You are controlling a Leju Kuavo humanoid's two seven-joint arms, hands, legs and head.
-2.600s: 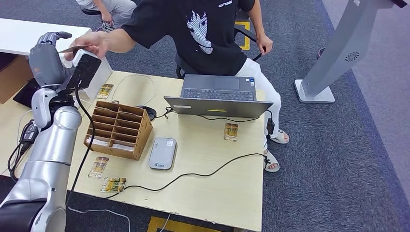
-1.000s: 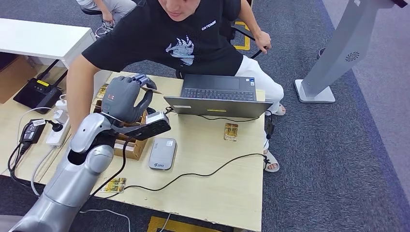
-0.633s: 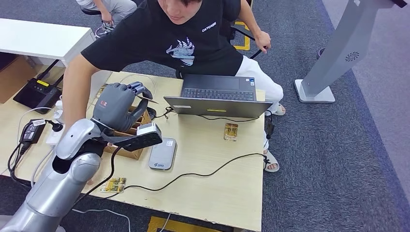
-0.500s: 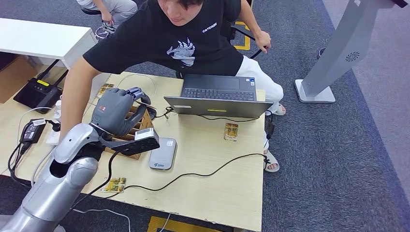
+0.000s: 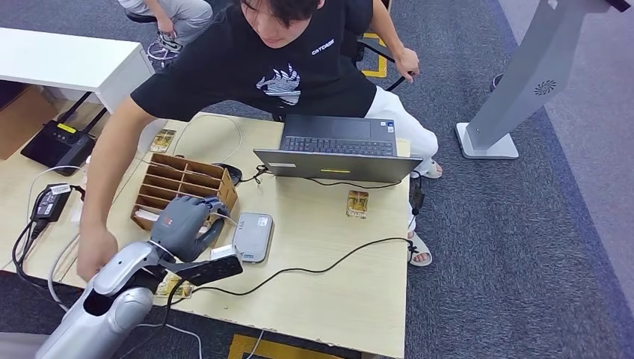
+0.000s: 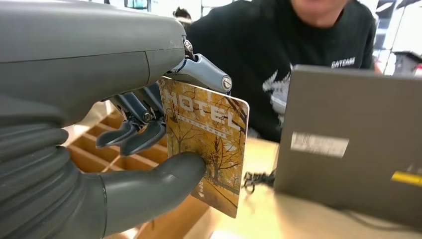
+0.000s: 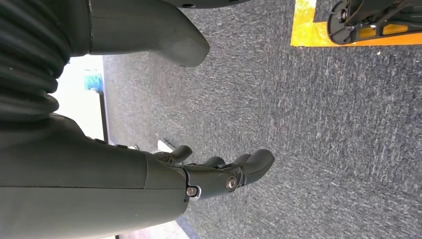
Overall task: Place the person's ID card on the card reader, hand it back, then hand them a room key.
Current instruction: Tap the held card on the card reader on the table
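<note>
Light wooden table (image 5: 329, 292), head view. At centre lies a grey card reader (image 5: 252, 236); at 10 o'clock, a brown compartmented organiser (image 5: 179, 187); at 12 o'clock, an open laptop (image 5: 338, 148); at 2 o'clock, a card (image 5: 357, 203); at 6 o'clock, a black cable (image 5: 314, 263).

left hand (image 6: 124, 114): comes in from the frame's left edge, grey ribbed cover lower left, thumb across the lower middle
card (image 6: 206, 149): pinched between thumb and darker fingers (image 6: 132, 137), centre of frame, upright and slightly tilted; golden tree print, "HOTEL" lettering
wooden organizer (image 6: 107, 152): behind the hand, left of centre, open compartments
laptop (image 6: 348, 144): right half of frame, grey lid back facing camera, white label and yellow sticker on it
person (image 6: 278, 55): black printed T-shirt, top centre, behind the laptop
table (image 6: 278, 219): light wood, bottom centre, dark cable lying by the laptop
</note>
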